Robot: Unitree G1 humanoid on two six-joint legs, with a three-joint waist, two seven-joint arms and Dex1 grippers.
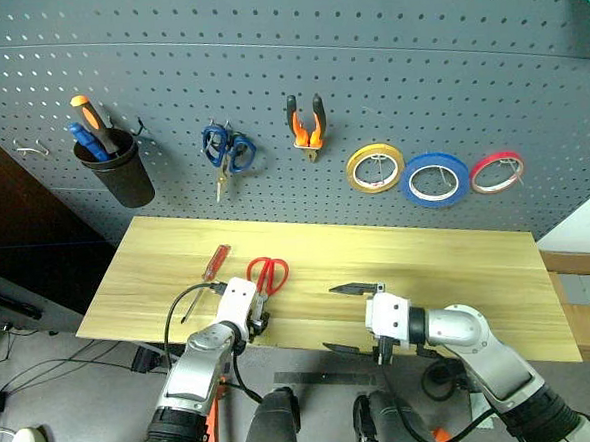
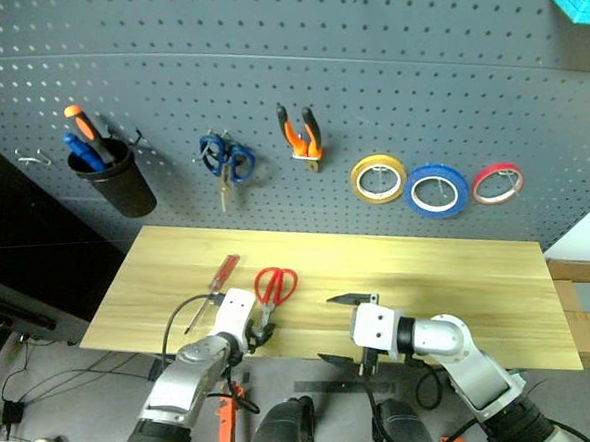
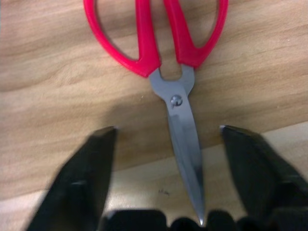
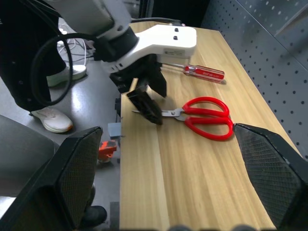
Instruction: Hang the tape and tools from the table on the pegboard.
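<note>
Grey pegboard filled the far wall behind the light wood table. On the table I saw the red-handled scissors lying flat near the left-centre, handles toward the wall, blades pointing at the near edge. Just left of them lay the slim screwdriver with its red handle, angled, shaft toward the near-left. My left gripper sat low at the near edge right over the scissor blades; in the left wrist view its fingers stood apart on either side of the blades, not touching them that I could see, nothing gripped. My right gripper hovered over the near edge to the right of the scissors, pointing left, fingers spread wide and empty.

Already on the board: orange-and-black pliers at centre, blue tape roll hung to the right between a yellow roll and a red roll. Blue-handled scissors hung left of the pliers, and further left a black cup held an orange-and-black screwdriver.
</note>
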